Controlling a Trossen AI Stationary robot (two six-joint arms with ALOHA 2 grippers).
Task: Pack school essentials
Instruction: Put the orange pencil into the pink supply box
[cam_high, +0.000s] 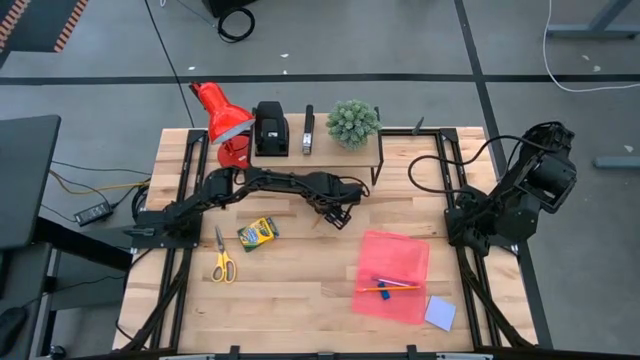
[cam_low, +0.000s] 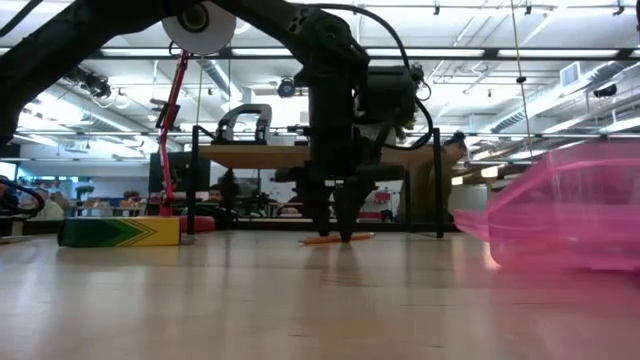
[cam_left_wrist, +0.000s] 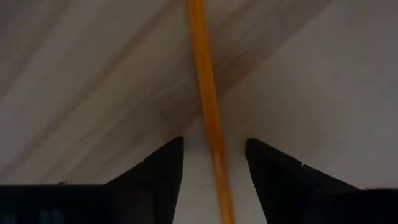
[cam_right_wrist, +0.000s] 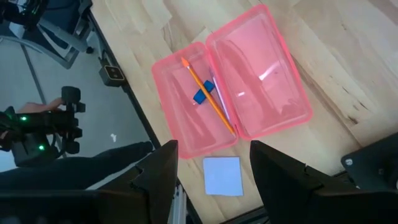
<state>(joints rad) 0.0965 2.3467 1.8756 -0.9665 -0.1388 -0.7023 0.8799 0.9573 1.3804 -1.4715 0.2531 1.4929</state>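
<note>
Left end effector (cam_left_wrist: 214, 163), fingers parted, straddles an orange pencil (cam_left_wrist: 208, 106) on the tabletop (cam_high: 300, 290); right end effector (cam_right_wrist: 211, 168) hangs open at three o'clock.

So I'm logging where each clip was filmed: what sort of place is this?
Probably a robotics lab or open workshop: a wooden table with the two arms mounted on it, cables across a grey taped floor, and bare ceiling ducts over rows of desks beyond.
</note>
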